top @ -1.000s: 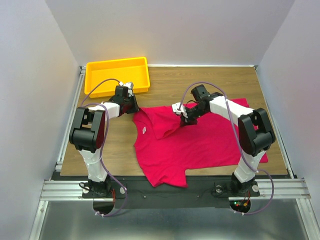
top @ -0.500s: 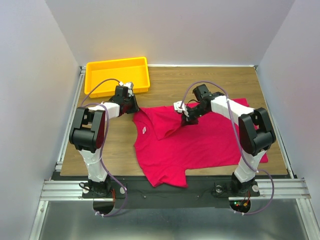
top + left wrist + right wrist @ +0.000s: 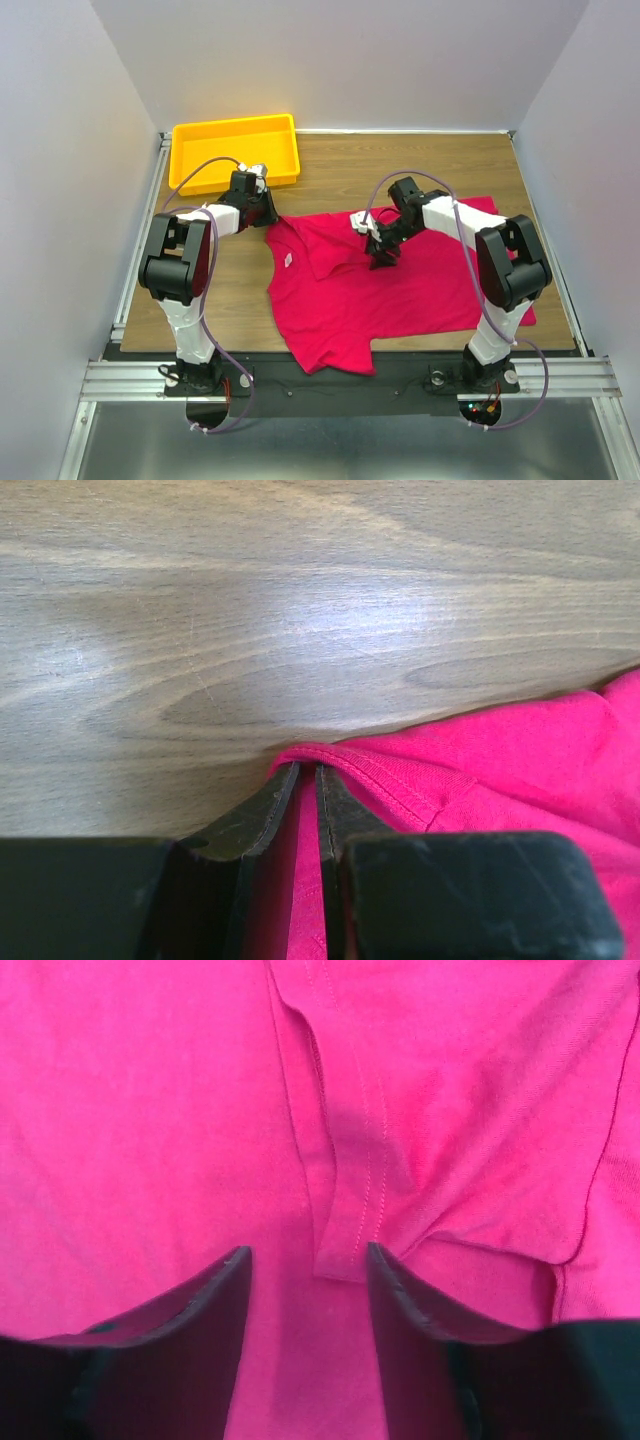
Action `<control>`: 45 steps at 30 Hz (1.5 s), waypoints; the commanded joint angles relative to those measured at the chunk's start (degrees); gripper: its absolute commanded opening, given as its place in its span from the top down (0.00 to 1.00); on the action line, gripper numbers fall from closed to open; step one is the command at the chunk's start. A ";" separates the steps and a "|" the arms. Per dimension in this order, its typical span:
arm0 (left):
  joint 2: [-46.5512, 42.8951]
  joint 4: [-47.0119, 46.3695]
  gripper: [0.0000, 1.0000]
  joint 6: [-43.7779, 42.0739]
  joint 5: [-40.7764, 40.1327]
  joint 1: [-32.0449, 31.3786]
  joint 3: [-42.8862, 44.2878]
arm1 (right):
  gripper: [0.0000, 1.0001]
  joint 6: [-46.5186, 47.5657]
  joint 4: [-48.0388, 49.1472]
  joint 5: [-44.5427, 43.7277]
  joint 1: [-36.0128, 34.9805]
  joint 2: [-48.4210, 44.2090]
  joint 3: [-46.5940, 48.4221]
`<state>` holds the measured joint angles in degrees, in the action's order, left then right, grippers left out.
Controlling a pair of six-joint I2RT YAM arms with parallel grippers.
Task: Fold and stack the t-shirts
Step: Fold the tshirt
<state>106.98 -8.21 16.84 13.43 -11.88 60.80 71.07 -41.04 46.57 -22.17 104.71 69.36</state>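
One crimson-pink t-shirt lies spread on the wooden table, with its left part folded inward over the chest. My left gripper sits low at the shirt's far left corner, shut on a hemmed edge of the cloth; in the left wrist view a thin layer of fabric runs between its fingers. My right gripper hovers over the middle of the t-shirt, open, its jaws standing either side of the end of a stitched hem strip that lies loose on the cloth.
A yellow plastic tray stands at the back left, just beyond the left arm. Bare wooden table shows behind the shirt and along the left side. White walls enclose the table on three sides.
My right gripper has opened and let go of the folded cloth, shifting a little nearer and to the right. The left gripper has not moved.
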 commanded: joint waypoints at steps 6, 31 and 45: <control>-0.19 0.65 0.76 -1.46 0.19 0.37 1.52 | 0.38 -6.20 -0.89 6.44 -1.63 -4.95 6.57; 0.16 -0.23 0.76 -1.46 1.42 0.37 0.82 | 0.52 -23.78 13.79 -18.79 -23.53 8.93 12.46; 0.25 -0.49 0.76 -1.46 1.69 0.37 0.55 | 0.54 -24.22 13.88 -16.95 -25.20 8.06 10.27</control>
<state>107.09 -8.34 16.36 14.79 -11.84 60.82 47.55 -29.08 28.51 -46.78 113.78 79.79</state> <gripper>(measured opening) 0.239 0.460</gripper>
